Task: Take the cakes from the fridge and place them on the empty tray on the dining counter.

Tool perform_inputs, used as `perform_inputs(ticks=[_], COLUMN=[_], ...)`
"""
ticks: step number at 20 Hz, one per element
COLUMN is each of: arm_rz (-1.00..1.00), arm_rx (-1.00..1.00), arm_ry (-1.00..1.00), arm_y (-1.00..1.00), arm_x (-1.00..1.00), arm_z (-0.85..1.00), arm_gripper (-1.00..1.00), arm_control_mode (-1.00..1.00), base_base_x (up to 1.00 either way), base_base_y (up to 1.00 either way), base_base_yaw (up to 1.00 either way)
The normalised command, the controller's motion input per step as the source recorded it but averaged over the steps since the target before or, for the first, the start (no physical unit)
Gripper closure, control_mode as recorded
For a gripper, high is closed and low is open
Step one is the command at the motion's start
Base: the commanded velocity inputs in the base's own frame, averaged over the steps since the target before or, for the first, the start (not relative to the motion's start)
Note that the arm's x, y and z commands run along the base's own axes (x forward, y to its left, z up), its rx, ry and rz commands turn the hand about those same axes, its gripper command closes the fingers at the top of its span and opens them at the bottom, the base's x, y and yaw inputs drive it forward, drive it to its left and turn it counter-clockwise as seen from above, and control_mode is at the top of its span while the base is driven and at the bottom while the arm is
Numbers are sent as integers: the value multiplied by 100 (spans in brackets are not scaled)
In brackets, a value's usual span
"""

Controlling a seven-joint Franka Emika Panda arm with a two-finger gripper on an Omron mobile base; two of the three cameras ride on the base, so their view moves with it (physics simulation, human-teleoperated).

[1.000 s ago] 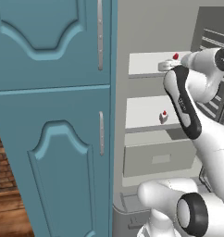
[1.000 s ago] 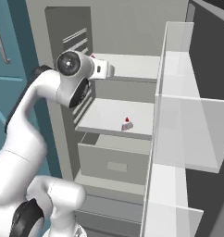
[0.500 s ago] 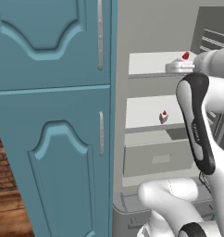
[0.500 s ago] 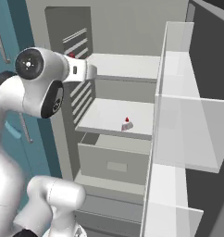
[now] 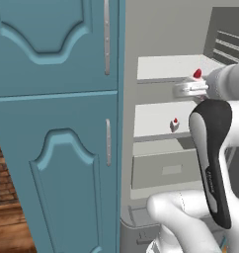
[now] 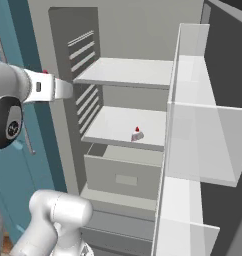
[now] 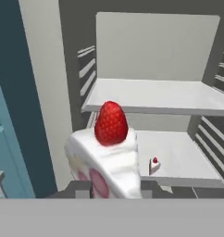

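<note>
Grey metal forms the fridge (image 6: 143, 30), which stands open with its door swung to the right so that the white shelves (image 6: 125, 72) are reachable from the front. Teal cabinets (image 5: 52, 123) stand just left of it. The drawer (image 6: 124, 175) below the shelves is shut.

One cake (image 7: 107, 155) sits clamped in the gripper (image 7: 109, 187), red topping up and level, which suits carrying it upright without tipping. In the left base view its red top (image 5: 197, 74) shows just beyond the hand, in front of the upper shelf edge and clear of the shelf.

The second cake (image 6: 137, 135) rests on the middle shelf, near its front edge, well apart from the held one; it is not yet collected.

Limits of view: the finger tips show on either side of the held cake, but contact faces cannot be checked. The far cake is too small to show detail. The arm covers the fridge's lower right in the left base view.
</note>
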Motion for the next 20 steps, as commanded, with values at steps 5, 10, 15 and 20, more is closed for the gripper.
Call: perform_inputs(ticks=[5, 10, 15, 20], arm_rz=[0, 0, 0, 0], arm_rx=[0, 0, 0, 0], arm_ry=[5, 0, 0, 0], arm_y=[17, 0, 0, 0], arm_x=[-37, 0, 0, 0], arm_z=[0, 0, 0, 0], arm_gripper=[100, 100, 100, 100], arm_control_mode=[100, 100, 100, 100], base_base_x=[-35, -100, -100, -99], base_base_y=[8, 7, 23, 48], base_base_yaw=[0, 0, 0, -17])
